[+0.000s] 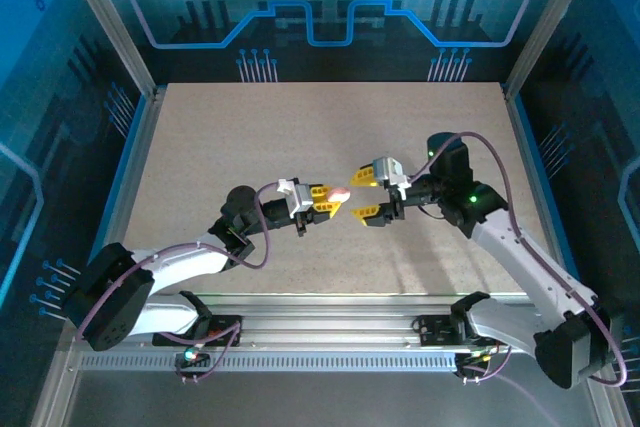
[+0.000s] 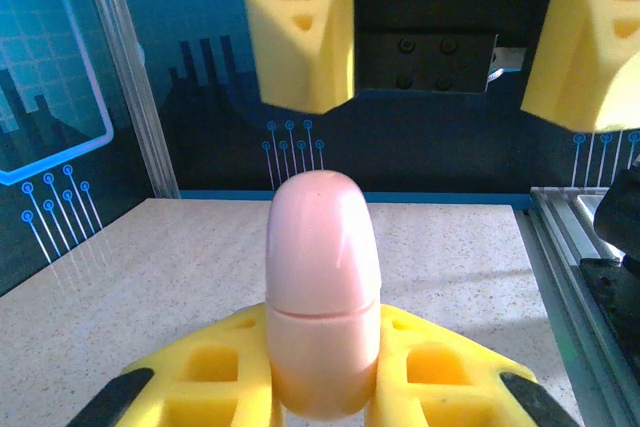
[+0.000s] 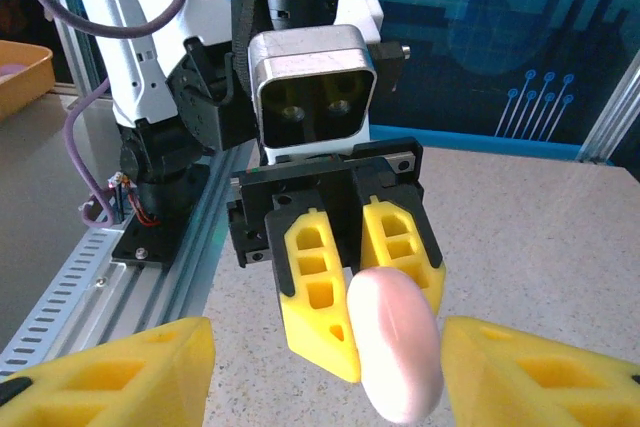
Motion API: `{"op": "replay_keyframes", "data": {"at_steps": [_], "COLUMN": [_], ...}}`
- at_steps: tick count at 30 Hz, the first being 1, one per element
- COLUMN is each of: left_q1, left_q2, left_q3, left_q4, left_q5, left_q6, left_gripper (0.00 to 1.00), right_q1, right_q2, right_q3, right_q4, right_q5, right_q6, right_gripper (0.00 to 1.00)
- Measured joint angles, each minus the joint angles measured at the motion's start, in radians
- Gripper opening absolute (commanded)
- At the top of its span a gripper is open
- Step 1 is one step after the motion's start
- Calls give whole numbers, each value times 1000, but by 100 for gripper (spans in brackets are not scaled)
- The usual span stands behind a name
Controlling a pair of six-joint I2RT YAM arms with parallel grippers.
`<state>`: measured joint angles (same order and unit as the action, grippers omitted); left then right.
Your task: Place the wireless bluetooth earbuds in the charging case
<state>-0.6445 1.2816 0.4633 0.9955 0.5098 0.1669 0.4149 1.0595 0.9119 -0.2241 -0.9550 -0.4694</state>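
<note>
The charging case is a pale pink rounded puck, closed, with a seam across its middle. My left gripper is shut on the case, which stands up between its yellow fingers above the table's middle. My right gripper faces it from the right, open. In the right wrist view its fingers stand wide on either side of the case without touching it. In the left wrist view the right gripper hangs open behind the case. The earbuds are out of view.
The speckled beige table is bare around both arms. An aluminium rail runs along the near edge, with frame posts at the sides. An orange tray sits at the far left of the right wrist view.
</note>
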Motion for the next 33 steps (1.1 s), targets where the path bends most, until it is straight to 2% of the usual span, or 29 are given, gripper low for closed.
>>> {"op": "replay_keyframes", "data": {"at_steps": [9, 27, 33], "left_q1": [0, 0, 0], "left_q2": [0, 0, -1], "left_q3": [0, 0, 0], "left_q4": [0, 0, 0], "left_q5": [0, 0, 0], "left_q6": [0, -1, -1], "left_gripper": [13, 13, 13], "right_q1": [-17, 11, 30], "right_q2": [42, 152, 187], "right_q3": [-5, 64, 89], "right_q4": [-1, -48, -80], "right_q5": [32, -5, -8], "right_q6": [0, -47, -79], "right_gripper": [59, 50, 44]}}
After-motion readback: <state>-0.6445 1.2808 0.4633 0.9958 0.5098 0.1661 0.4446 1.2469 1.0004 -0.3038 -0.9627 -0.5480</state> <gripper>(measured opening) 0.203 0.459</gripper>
